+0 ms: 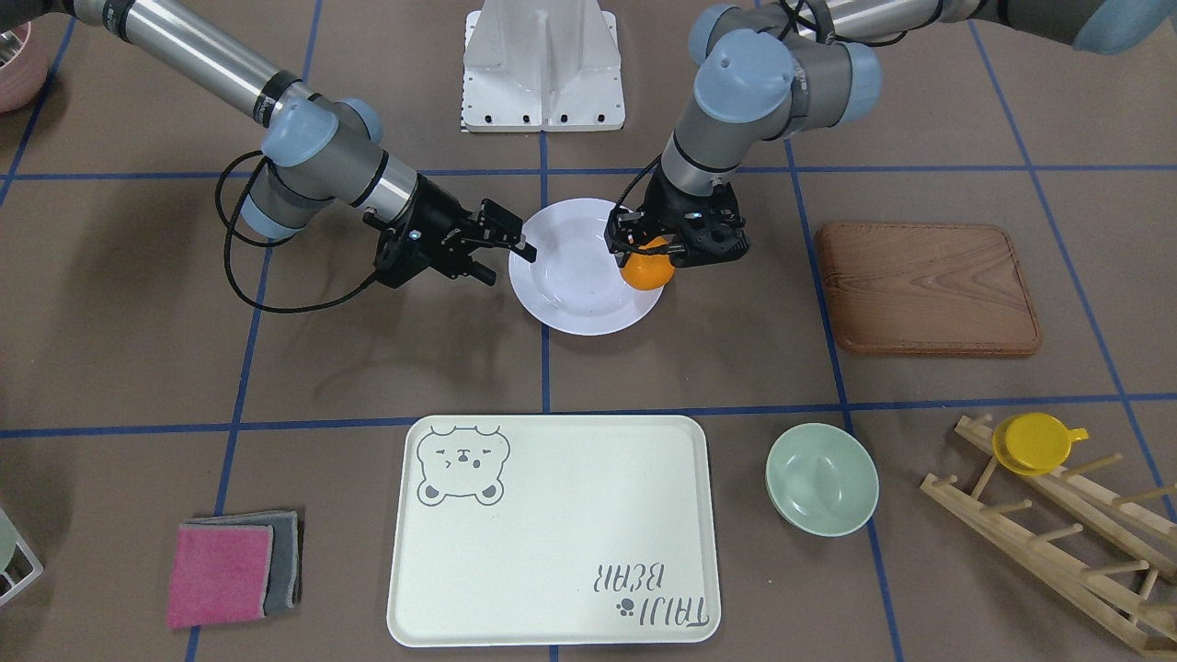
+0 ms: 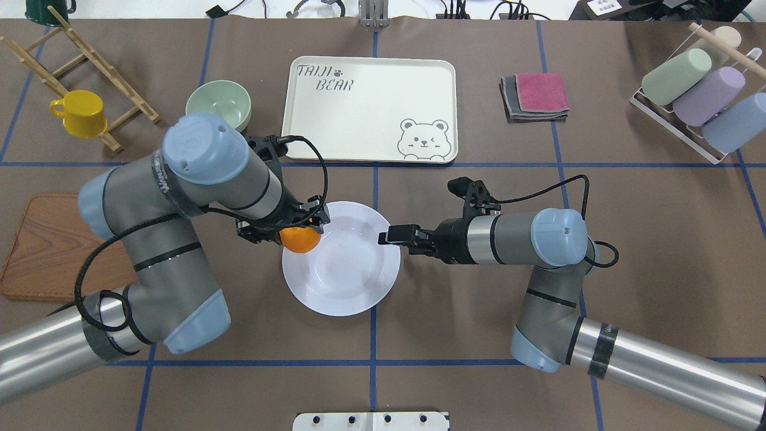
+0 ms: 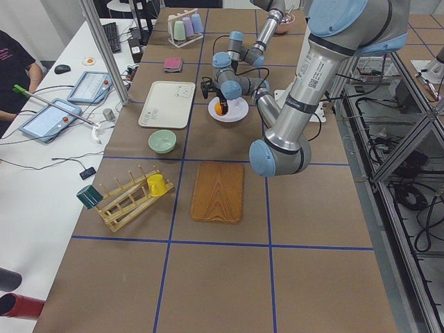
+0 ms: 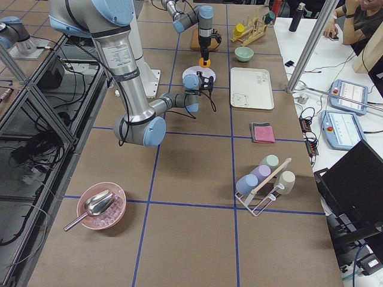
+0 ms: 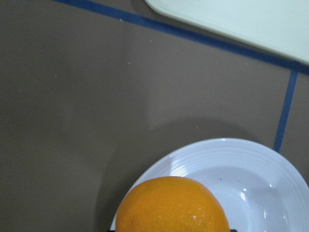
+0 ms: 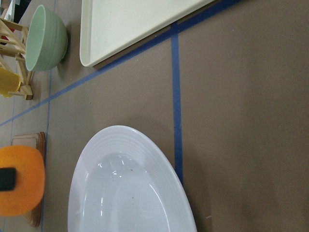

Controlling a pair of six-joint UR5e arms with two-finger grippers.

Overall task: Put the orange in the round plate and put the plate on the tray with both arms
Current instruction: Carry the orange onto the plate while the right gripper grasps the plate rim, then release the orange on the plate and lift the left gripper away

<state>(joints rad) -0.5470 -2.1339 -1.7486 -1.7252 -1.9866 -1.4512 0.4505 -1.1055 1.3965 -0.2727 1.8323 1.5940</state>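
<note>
Seen from behind the robot, the round plate (image 2: pixel 344 287) sits on the brown bench near its middle, with the tray (image 2: pixel 371 108) lying well apart at its 12 o'clock, bare and squared to the blue tape lines. The left hand (image 2: pixel 297 229) points downward and is clenched on the orange (image 2: pixel 301 240), holding it over the plate's ridged rim at about 10 o'clock. I cannot tell whether the fruit touches the plate. The right hand (image 2: pixel 386 237) reaches in slanting downward from 3 o'clock with its fingers spread, its tip at the plate's rim near 2 o'clock and gripping nothing. A pale-green bowl (image 2: pixel 218 105) stands just beside the tray's left end, and a wooden board (image 2: pixel 42 251) lies out at the plate's 9 o'clock.
</note>
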